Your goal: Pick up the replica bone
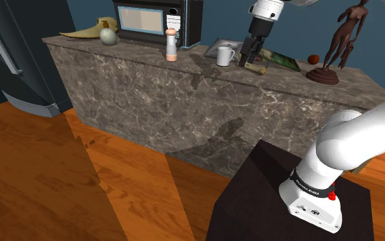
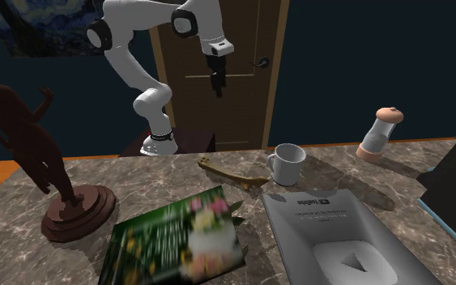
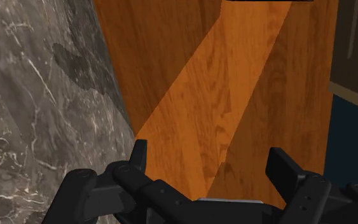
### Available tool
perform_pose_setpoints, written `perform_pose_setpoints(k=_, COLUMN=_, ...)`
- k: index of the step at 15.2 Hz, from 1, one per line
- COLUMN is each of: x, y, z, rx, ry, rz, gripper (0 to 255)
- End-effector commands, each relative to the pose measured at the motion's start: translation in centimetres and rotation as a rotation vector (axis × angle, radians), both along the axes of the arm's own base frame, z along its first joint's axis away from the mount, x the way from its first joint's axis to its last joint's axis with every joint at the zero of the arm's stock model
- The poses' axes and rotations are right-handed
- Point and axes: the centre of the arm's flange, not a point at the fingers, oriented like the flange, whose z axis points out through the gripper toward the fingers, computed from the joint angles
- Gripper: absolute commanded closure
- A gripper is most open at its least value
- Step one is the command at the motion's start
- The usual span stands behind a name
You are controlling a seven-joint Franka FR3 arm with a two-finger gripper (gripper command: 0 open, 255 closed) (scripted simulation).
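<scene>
The replica bone (image 2: 228,173) is a slender olive-tan piece lying flat on the marble counter (image 2: 153,174), just beside a white mug (image 2: 285,163). In the shoulder view the bone (image 1: 254,68) lies near the counter's front edge. My black gripper (image 1: 248,57) hangs fingers-down well above it and off toward my base. In the second exterior view the gripper (image 2: 217,84) is well above the counter's far edge, before a wooden door. In the wrist view the gripper (image 3: 209,160) is open, with nothing between the fingers; past them I see wood floor and the counter's marble side.
On the counter stand a dark figurine (image 2: 44,158), a green magazine (image 2: 181,239), a grey tablet-like slab (image 2: 331,235) and a pepper grinder (image 2: 377,133). A microwave (image 1: 153,19), a tan skull (image 1: 91,29) and a small red fruit (image 1: 313,59) sit further along.
</scene>
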Motion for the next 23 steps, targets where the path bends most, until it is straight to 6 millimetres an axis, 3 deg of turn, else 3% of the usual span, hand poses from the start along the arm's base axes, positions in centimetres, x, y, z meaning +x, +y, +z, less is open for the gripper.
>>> perform_pose_setpoints(k=1, x=0.8, y=-2.3, z=-0.6, rx=-0.001, ry=-0.009, rz=-0.024, gripper=0)
perform_pose_setpoints(k=12, x=5.0, y=-15.2, z=-3.7, rx=-0.003, ry=-0.052, rz=-0.154, gripper=0)
perform_pose_setpoints(k=23, x=7.7, y=-28.6, z=-6.6, rx=-0.006, ry=-0.096, rz=-0.284, gripper=0)
